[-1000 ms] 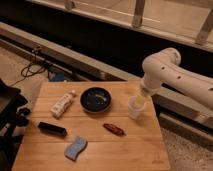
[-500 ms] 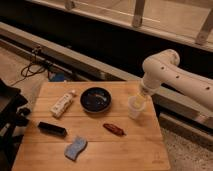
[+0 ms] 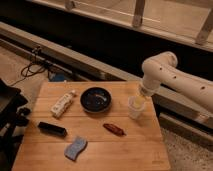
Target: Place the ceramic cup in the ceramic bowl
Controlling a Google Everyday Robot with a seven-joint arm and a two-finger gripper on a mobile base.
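The ceramic cup is a small pale tumbler standing upright on the wooden table, near its right edge. The ceramic bowl is round, black and glossy, and stands to the left of the cup, a short gap away. My gripper hangs from the white arm that comes in from the right; it sits right at the cup's rim, on its upper right side.
A white bottle-like object lies left of the bowl. A black rectangular block lies at the left front, a blue sponge at the front, and a reddish-brown oblong item in front of the cup. Cables lie on the floor behind.
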